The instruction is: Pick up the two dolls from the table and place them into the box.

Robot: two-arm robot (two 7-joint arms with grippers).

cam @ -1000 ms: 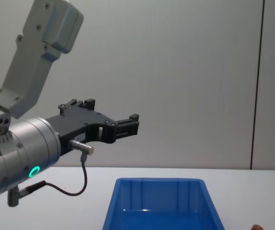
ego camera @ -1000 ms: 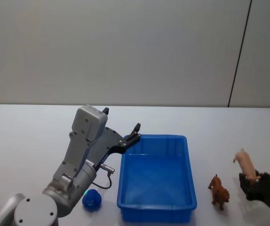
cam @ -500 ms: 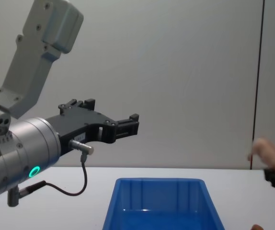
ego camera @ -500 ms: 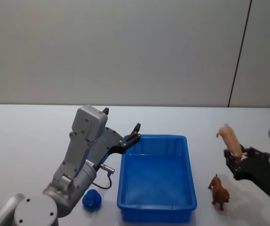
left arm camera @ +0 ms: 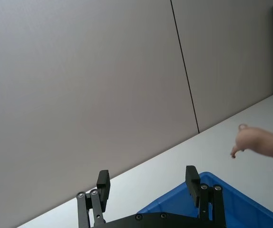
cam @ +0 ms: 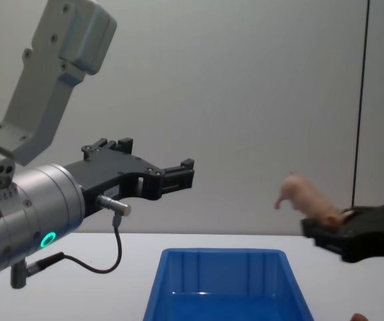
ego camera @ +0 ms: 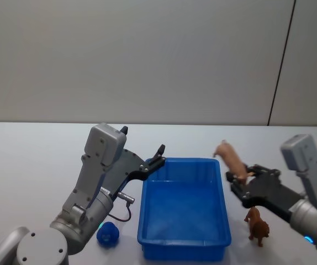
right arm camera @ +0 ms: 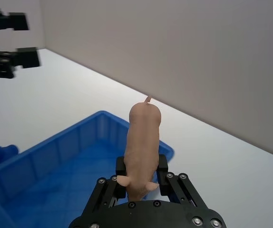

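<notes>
Holding the pink pig doll (ego camera: 231,157) clamped in your right hand (ego camera: 240,181) above the box (ego camera: 183,242) at its 2 o'clock rim, head view adding the brown doll (ego camera: 257,223) standing on the surface (ego camera: 37,165) at 4 o'clock, left hand (left arm camera: 147,183) splayed at 10 o'clock.

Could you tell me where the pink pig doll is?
Head view, right side: the pink pig doll hangs in the right claw, beside the far-right corner of the blue plastic bin.
</notes>
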